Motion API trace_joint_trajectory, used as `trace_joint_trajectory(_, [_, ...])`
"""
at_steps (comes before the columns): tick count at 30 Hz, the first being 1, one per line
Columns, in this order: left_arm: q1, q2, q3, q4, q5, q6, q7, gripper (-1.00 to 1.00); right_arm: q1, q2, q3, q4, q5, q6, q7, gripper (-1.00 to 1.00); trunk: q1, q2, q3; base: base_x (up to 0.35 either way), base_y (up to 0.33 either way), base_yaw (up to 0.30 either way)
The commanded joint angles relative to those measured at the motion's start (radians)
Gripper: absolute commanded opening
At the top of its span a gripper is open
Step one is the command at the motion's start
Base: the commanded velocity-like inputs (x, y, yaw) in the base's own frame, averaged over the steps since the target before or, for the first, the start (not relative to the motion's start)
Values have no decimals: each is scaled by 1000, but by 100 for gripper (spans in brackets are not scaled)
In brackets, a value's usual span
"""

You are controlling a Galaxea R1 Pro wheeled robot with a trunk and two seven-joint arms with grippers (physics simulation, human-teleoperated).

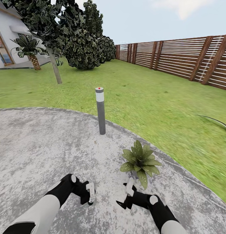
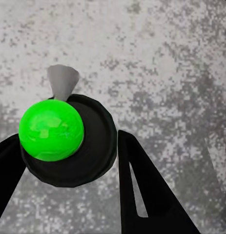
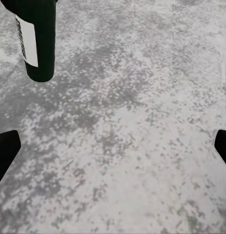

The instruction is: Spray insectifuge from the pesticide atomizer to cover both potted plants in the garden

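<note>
Both grippers hover low over the paved round [image 1: 34, 146]: left gripper [image 1: 90, 193] aperture unclear, right gripper [image 1: 129, 190] wide, empty. Approach plant [image 1: 140, 160] slowly.

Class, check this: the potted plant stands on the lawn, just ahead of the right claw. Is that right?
Not quite. The head view shows the potted plant standing on the grey paving near its edge, not the lawn. It is just ahead of the right claw.

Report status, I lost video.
Right gripper open. Left gripper straddles green ball on black disc, grip unclear. Olive-green rosette potted plant just ahead. Grey bollard beyond.
</note>
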Motion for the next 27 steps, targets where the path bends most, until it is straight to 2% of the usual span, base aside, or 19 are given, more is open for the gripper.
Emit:
trace_joint_trajectory(1, [0, -1, 4, -2, -8, -4, -4, -100, -1, 2, -3, -9, 8, -5, 7, 100, 0, 0, -1, 0, 0, 0])
trace_joint_trajectory(4, [0, -1, 3, -5, -8, -5, -3, -100, -1, 2, 6, -35, 7, -4, 26, 100, 0, 0, -1, 0, 0, 0])
trace_joint_trajectory(7, [0, 2, 1, -5, -8, -6, -5, -100, -1, 2, 7, -98, 7, -3, 117, 100, 0, 0, -1, 0, 0, 0])
trace_joint_trajectory(9, [0, 6, 1, -5, -8, -8, -7, -100, -1, 2, 8, -137, 7, -3, 154, 100, 0, 0, -1, 0, 0, 0])
trace_joint_trajectory(19, [0, 0, -1, -6, -6, -12, -8, -100, -1, 2, 9, -150, 7, 0, 167, 100, 0, 0, -1, 0, 0, 0])
trace_joint_trajectory(20, [0, 0, -1, -6, -5, -12, -8, -100, -1, 2, 8, -150, 7, 0, 167, -100, 0, 0, -1, 0, 0, 0])
trace_joint_trajectory(24, [0, -3, -7, -6, -5, -13, -7, -100, -1, 2, 9, -146, 8, 3, 166, -100, 0, 0, -1, 0, 0, 0])
trace_joint_trajectory(27, [0, -5, -48, -6, -5, -9, -5, -100, -1, 2, 12, -148, 8, 66, 164, -100, 0, 0, -1, 0, 0, 0])
